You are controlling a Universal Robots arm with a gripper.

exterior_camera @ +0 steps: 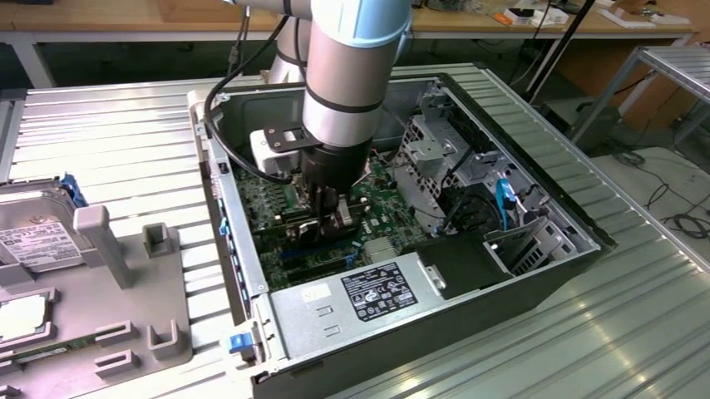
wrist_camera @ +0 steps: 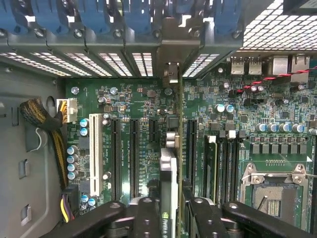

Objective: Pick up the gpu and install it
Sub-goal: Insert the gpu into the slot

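The gpu (wrist_camera: 168, 168) shows edge-on in the wrist view, its silver end bracket (wrist_camera: 170, 74) against the case's rear slot openings and its lower edge along a black expansion slot of the green motherboard (wrist_camera: 124, 114). My gripper (wrist_camera: 171, 210) straddles the card, a black finger (wrist_camera: 147, 213) on each side, shut on it. In the exterior view the gripper (exterior_camera: 325, 218) reaches straight down into the open PC case (exterior_camera: 533, 274) and holds the gpu (exterior_camera: 342, 214) upright just above or on the motherboard (exterior_camera: 383, 212). Whether the card is fully seated I cannot tell.
A white slot (wrist_camera: 94, 153), more black slots and the CPU socket (wrist_camera: 270, 193) flank the card. A cable bundle (wrist_camera: 44, 124) hangs by the case wall. The power supply (exterior_camera: 355, 295) and drive cage (exterior_camera: 433, 158) crowd the case. A hard drive (exterior_camera: 28, 233) and grey fixture (exterior_camera: 133, 283) lie at the exterior view's left.
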